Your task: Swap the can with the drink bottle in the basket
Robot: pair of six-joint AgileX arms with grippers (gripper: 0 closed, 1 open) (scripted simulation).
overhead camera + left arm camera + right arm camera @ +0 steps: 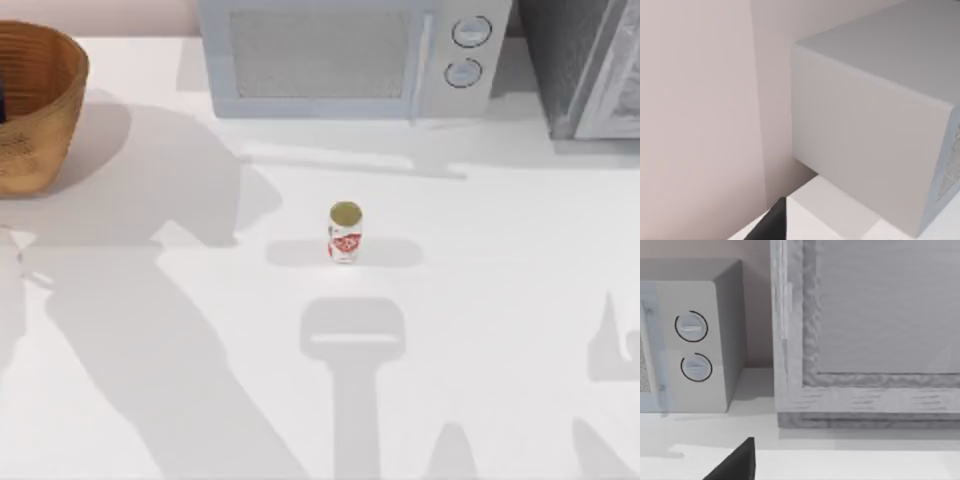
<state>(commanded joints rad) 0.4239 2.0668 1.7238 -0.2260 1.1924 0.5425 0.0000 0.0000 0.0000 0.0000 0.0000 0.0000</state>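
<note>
The can (345, 232) is seen from above standing upright near the middle of the white desk (500, 300), well apart from the basket (35, 110) at the far left edge, where something dark blue is glimpsed inside at the frame's edge. A microwave (350, 55) and a grey box (585, 65) are set along the back; the microwave's plain side (865, 150) is shown by the left wrist view, its two dials (692, 345) and the grey box (865, 330) by the right wrist view. Only a dark finger (770, 222) of the left hand and a dark finger (735, 462) of the right hand are caught, so whether either hand is wide or narrow cannot be told.
</note>
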